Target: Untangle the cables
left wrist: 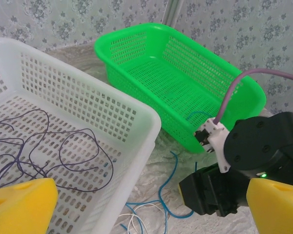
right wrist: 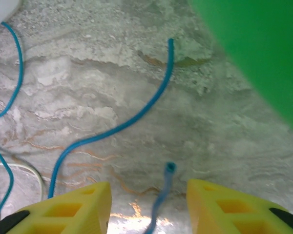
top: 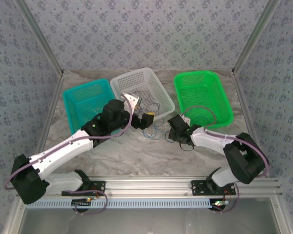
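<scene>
Dark purple cables (left wrist: 63, 146) lie looped inside the white basket (left wrist: 136, 122). Blue cables (left wrist: 178, 180) and a pale whitish cable (left wrist: 134, 214) curl on the table beside that basket; the same tangle (top: 154, 129) shows between the two arms from above. My left gripper (left wrist: 149, 209) hangs open over the basket's corner, with nothing between its yellow fingers (left wrist: 19, 204). My right gripper (right wrist: 149, 209) is open low over the table. A loose blue cable end (right wrist: 168, 168) rises between its fingers (right wrist: 73, 209), unclamped. Another blue cable (right wrist: 122, 126) curves ahead of it.
A green basket (top: 202, 97) stands at the back right, close to the right gripper (top: 172, 129). A teal basket (top: 85, 100) sits at the back left, next to the white basket (top: 141, 90). The left gripper (top: 147, 118) faces the right arm's black wrist (left wrist: 219, 190) closely.
</scene>
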Action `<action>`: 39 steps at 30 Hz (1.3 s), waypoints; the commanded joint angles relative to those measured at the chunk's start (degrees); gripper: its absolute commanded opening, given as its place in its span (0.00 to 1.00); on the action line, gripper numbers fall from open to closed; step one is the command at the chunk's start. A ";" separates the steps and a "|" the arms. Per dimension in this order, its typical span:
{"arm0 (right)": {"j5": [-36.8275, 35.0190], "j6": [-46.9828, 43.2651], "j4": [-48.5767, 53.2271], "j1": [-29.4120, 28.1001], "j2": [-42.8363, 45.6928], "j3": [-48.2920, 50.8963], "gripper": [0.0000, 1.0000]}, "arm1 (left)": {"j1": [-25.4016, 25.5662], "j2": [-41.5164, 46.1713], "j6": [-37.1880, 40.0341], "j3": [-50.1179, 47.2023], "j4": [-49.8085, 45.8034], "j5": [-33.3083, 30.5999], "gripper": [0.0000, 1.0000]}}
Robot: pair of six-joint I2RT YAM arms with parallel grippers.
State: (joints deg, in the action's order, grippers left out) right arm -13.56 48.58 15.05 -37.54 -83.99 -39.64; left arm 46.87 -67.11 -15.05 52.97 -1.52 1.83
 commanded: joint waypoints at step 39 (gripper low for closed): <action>6.29 -23.28 16.04 -4.37 30.25 -8.49 0.12 | -0.55 -6.14 -2.22 4.21 1.19 8.73 0.99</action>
State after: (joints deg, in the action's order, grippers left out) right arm -13.41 33.19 29.17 -42.33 -56.10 -47.00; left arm 46.50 -71.26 -16.16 53.43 -0.64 7.03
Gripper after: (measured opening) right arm 0.115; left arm 0.994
